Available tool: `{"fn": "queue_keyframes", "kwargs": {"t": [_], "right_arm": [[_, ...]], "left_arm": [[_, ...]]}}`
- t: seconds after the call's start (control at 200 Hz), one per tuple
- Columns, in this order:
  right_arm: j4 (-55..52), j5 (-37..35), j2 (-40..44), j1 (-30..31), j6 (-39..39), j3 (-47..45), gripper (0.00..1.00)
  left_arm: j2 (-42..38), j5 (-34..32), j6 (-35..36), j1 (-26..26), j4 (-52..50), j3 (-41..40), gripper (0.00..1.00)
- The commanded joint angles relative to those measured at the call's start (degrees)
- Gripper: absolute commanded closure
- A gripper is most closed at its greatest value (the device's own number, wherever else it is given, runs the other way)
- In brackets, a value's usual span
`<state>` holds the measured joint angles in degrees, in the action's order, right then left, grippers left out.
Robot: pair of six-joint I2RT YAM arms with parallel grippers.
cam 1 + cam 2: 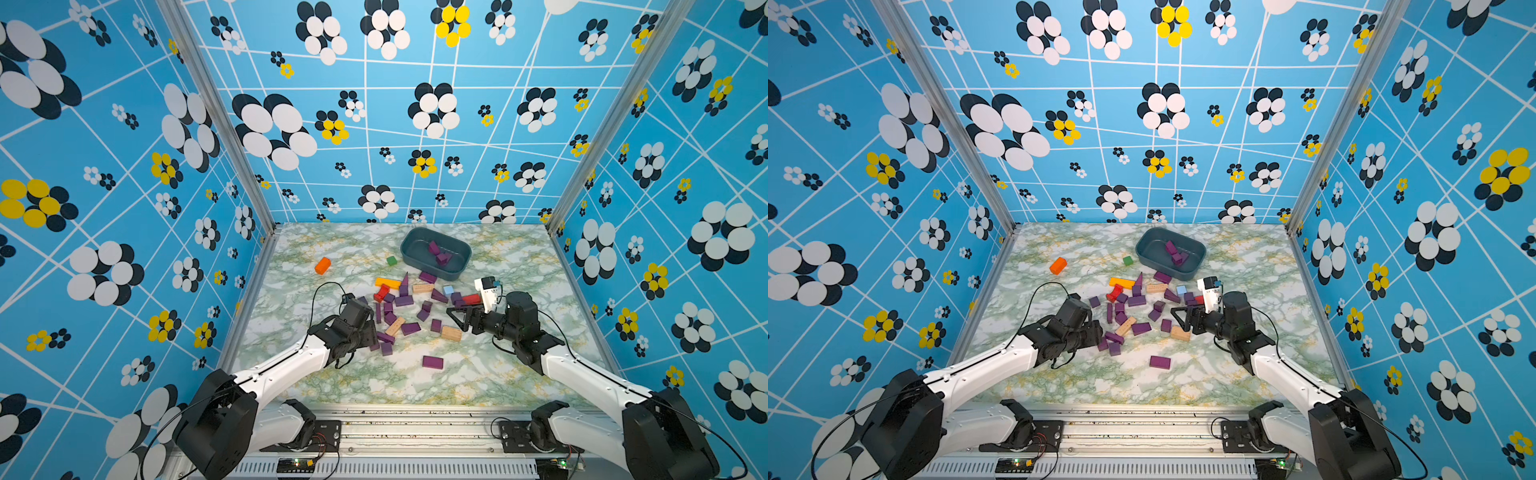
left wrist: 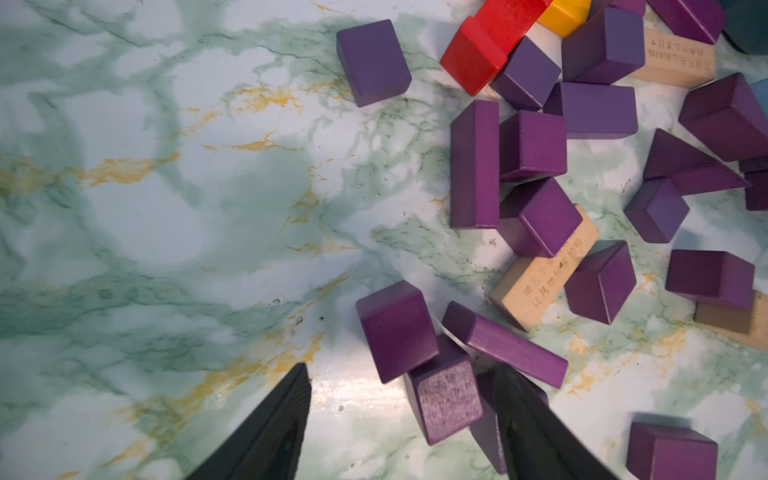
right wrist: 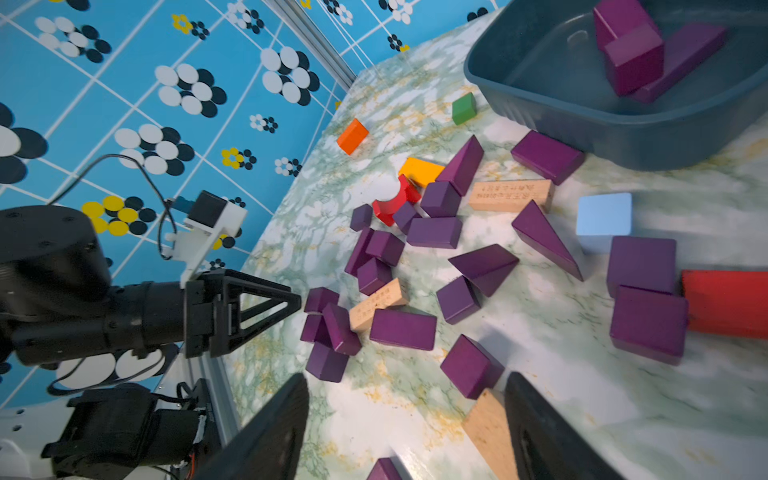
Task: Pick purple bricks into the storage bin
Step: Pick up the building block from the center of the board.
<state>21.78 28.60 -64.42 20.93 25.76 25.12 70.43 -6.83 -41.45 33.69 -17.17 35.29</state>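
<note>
evidently lining up a pick, the left end effector [image 2: 402, 368] stands open astride a purple brick [image 2: 444, 395] at the pile's [image 1: 404, 301] lower left; the right end effector [image 3: 408, 377] hangs open, empty.

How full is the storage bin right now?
Nearly empty: the storage bin holds about three purple bricks piled together, and most of its floor is bare.

Twin arms, the left arm [image 1: 286, 365] and right arm [image 1: 582, 370], wear glossy white shells between bulky black joint housings, on black base plates [image 1: 328, 432] dotted with screws. Thin black cables [image 1: 328, 283] loop off the wrists, and red wires [image 1: 319, 440] trail at one base. The left gripper [image 3: 291, 301] and right gripper [image 3: 407, 378] have black, open-framed triangular fingers (a white-and-black camera block [image 3: 212, 224] tops each wrist).
</note>
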Motion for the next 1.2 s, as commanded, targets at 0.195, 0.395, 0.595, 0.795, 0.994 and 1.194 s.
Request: {"fn": "queue_keyframes", "kwargs": {"t": [0.195, 0.395, 0.595, 0.795, 0.994, 1.194], "right_arm": [[13.14, 3.66, 1.39, 0.08, 3.44, -3.58, 0.19], [17.06, 4.44, -1.13, 0.08, 5.58, -4.12, 0.06], [17.07, 3.70, -1.41, 0.08, 5.97, -4.25, 0.01], [16.80, 2.43, -1.76, 0.08, 6.14, -4.47, 0.01], [16.64, 2.16, -2.44, 0.08, 6.43, -4.36, 0.01], [16.69, 2.16, -3.51, 0.07, 6.59, -4.14, 0.01]], "left_arm": [[2.29, -1.20, -2.76, -1.41, 2.40, -0.90, 0.28], [4.94, -0.23, -3.45, -1.73, 4.15, -0.77, 0.29], [6.77, -0.62, -3.72, -1.80, 4.68, -0.22, 0.35], [9.47, -1.24, -2.86, -1.88, 4.83, 0.78, 0.38], [11.37, -2.77, -1.66, -1.88, 4.46, 1.60, 0.45], [12.85, -3.28, 0.50, -2.15, 4.85, 2.48, 0.62]]}}
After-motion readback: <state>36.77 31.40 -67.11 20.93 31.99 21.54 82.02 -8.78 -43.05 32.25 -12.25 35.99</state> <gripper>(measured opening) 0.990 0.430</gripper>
